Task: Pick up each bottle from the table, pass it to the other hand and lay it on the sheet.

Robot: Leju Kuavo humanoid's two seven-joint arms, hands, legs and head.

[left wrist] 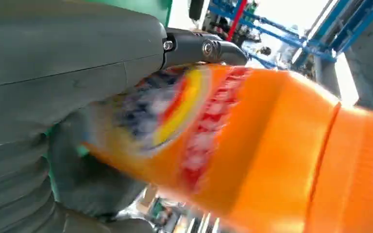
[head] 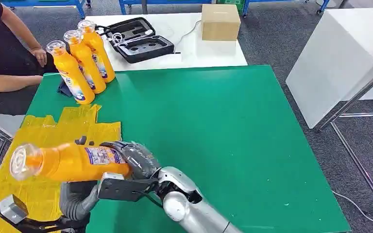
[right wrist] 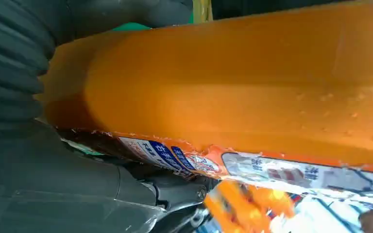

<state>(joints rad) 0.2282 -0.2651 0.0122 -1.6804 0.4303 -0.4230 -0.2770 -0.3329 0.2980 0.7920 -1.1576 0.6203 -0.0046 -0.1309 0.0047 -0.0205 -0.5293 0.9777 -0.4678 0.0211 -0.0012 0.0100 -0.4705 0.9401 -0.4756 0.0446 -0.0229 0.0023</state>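
- Between both hands, over the edge where yellow sheet (head: 43, 131) meets green table (head: 233, 145): orange bottle (head: 70, 161) held lying sideways, cap end pointing away from the right hand (head: 133, 160) twd the sheet side.
- Right hand fingers wrapped round the bottle's base/label end, firm hold. Left hand (head: 77, 196) sits just under the bottle; left wrist cam has thumb + fingers closed round the body, so looks like both grip it.
- Judgement: mid-handover, 1st bottle. Nothing lying on the sheet yet, so 0 done.
- Left to do: right lets go, left lays it on sheet, then 3 standing bottles (head: 82, 63) at the far table corner, well beyond the hands.
- Around: person (head: 5, 53) seated just beside those 3, hand near them; open black case (head: 136, 39) + cardboard box (head: 220, 22) on white table (head: 194, 53) behind.
- Obstruction: none on the path to the sheet; sheet is crumpled, bottle could roll.
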